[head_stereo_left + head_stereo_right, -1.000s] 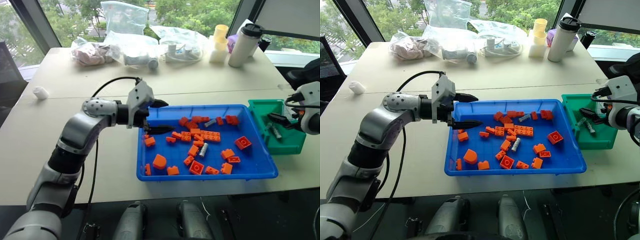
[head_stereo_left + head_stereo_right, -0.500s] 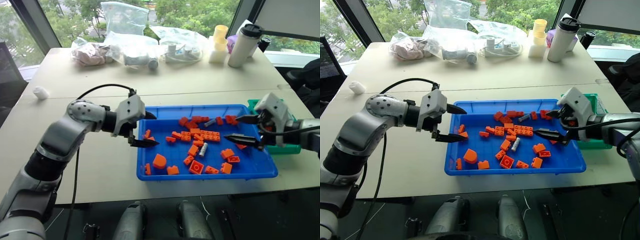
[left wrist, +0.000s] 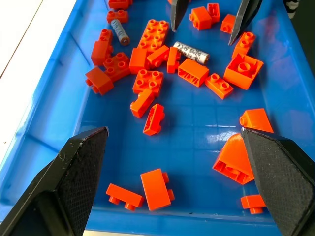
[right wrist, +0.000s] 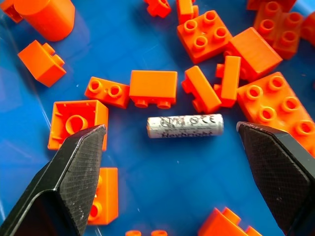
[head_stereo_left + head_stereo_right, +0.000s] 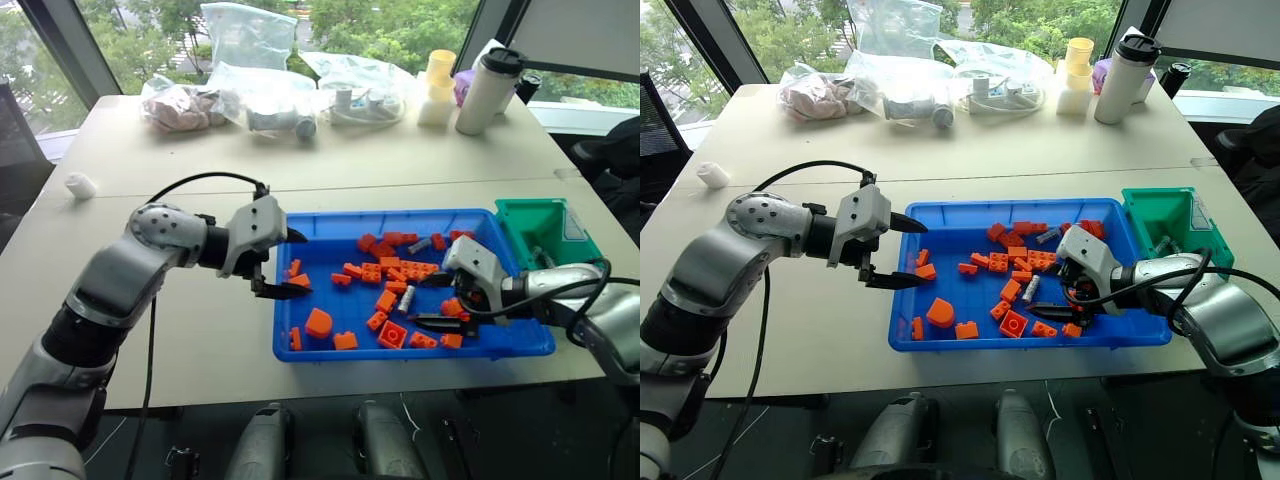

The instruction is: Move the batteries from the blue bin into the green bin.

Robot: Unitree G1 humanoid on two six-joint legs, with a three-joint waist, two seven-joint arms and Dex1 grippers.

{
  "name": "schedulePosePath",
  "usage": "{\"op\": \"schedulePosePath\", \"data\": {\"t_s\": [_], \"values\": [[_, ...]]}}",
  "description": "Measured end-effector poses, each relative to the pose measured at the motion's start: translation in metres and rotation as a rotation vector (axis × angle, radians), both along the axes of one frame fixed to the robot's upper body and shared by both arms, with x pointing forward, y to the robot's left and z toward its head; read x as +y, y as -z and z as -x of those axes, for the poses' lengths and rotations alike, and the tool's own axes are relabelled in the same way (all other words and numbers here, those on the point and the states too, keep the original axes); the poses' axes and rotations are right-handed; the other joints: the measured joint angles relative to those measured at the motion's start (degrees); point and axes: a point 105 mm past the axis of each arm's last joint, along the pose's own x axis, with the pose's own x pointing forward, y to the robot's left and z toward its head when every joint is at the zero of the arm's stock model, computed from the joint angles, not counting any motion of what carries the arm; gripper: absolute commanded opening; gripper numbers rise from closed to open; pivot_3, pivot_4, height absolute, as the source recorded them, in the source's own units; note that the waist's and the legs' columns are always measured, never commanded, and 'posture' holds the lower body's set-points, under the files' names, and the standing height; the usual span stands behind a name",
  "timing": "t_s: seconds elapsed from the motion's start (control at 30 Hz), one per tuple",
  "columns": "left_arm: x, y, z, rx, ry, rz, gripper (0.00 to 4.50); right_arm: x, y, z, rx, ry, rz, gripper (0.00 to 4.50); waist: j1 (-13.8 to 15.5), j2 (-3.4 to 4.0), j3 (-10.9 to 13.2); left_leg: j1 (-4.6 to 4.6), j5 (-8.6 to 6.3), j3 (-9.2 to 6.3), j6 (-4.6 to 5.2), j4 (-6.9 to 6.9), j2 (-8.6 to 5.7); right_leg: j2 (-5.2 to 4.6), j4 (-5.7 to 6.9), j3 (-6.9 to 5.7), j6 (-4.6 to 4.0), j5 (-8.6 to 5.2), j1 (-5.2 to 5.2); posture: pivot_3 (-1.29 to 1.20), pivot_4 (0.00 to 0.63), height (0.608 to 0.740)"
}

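The blue bin (image 5: 300, 352) holds many orange bricks and two batteries. One battery (image 5: 406, 299) lies mid-tray and another (image 5: 420, 245) near the far wall. My right gripper (image 5: 428, 302) is low inside the tray, open, just right of the mid-tray battery. In the right wrist view that battery (image 4: 185, 126) lies flat between the two fingers (image 4: 74, 172), with clear space on each side. My left gripper (image 5: 303, 264) hangs open and empty over the tray's left end. The green bin (image 5: 515, 225) stands at the tray's right end, with something grey (image 5: 1160, 243) inside.
Orange bricks (image 5: 420, 270) crowd close around the mid-tray battery. Plastic bags (image 5: 250, 100), a white flask (image 5: 488, 90) and cups (image 5: 438, 85) line the table's far side. A small white object (image 5: 80, 185) lies at the left. Bare tabletop surrounds the bins.
My right gripper has swung left from the green bin and dropped into the blue bin, ending beside the mid-tray battery. My left gripper has drawn back a little toward the tray's left end.
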Motion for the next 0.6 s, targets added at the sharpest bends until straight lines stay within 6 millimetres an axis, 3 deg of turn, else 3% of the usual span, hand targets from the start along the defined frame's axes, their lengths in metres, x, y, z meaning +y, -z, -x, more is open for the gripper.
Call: {"op": "schedulePosePath", "data": {"t_s": [0.27,0.37,0.47,0.6], "values": [[-0.001,-0.001,0.0,-0.006,-0.011,-0.004,4.5,0.005,0.015,-0.014,-0.014,0.03,0.032,4.42,0.0,0.0,0.0,0.0,0.0,0.0,0.0,0.0,0.0,0.0,0.0,-0.01,0.0,0.0,-0.01,0.0,0.15,0.74],[0.0,-0.001,-0.002,-0.019,-0.026,-0.012,4.5,0.002,0.016,-0.021,-0.038,0.051,0.056,3.57,0.0,-0.02,0.0,0.0,0.0,-0.01,0.0,0.0,0.0,0.01,0.01,-0.01,0.0,0.0,-0.01,0.0,0.15,0.74],[0.0,0.0,-0.002,-0.02,-0.027,-0.014,4.5,0.001,0.016,-0.022,-0.044,0.053,0.059,2.19,0.0,-0.02,0.0,0.0,0.0,-0.01,0.0,0.0,0.0,0.0,0.01,-0.01,0.0,0.0,-0.01,0.0,0.15,0.74],[0.0,0.0,-0.002,-0.02,-0.027,-0.014,4.5,0.003,0.016,-0.021,-0.041,0.043,0.054,2.2,0.0,-0.02,0.0,0.0,0.0,-0.01,0.0,0.0,0.0,0.01,0.01,-0.01,0.0,0.0,-0.01,0.0,0.15,0.74]]}}
